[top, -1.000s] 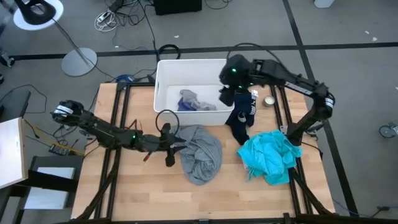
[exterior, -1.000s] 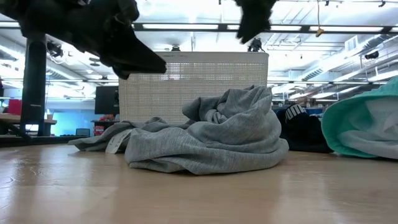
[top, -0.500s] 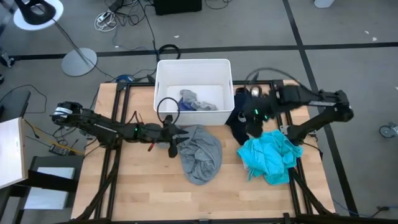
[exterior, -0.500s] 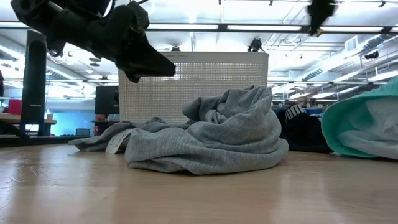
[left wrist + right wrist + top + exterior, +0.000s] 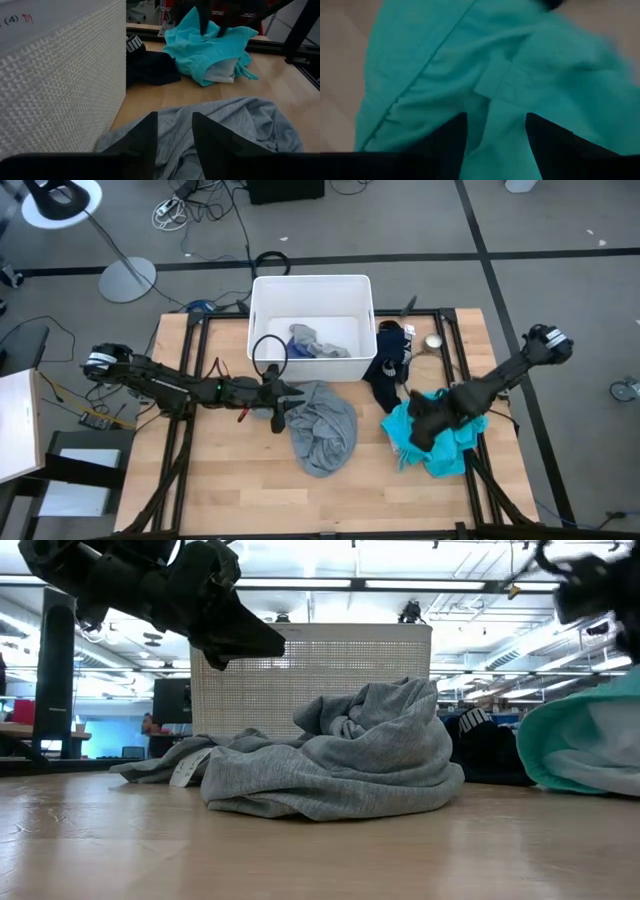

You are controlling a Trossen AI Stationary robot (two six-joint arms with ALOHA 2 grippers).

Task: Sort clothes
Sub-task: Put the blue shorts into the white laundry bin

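The large grey shirt [image 5: 325, 430] lies crumpled at the table's middle and also shows in the low view [image 5: 350, 760]. The teal shirt [image 5: 452, 452] lies in a heap at the right. The dark navy garment with white print [image 5: 388, 370] lies against the white bin's right wall. A small blue-grey garment [image 5: 310, 342] lies in the bin [image 5: 310, 278]. My left gripper [image 5: 288, 402] is open, above the grey shirt's left edge [image 5: 235, 120] and clear of it [image 5: 275, 642]. My right gripper [image 5: 418, 435] is open just over the teal shirt [image 5: 445, 60].
The white bin's perforated wall [image 5: 60, 80] stands close to my left gripper on its far side. A small round metal object [image 5: 433, 342] sits at the far right. Black frame rails run along both table sides. Bare wood [image 5: 250, 490] lies toward the near edge.
My right gripper has swung from the bin's right wall toward the table's near edge and down, and now hangs over the teal shirt. My left gripper has shifted a little toward the white bin. The clothes on the table have kept still.
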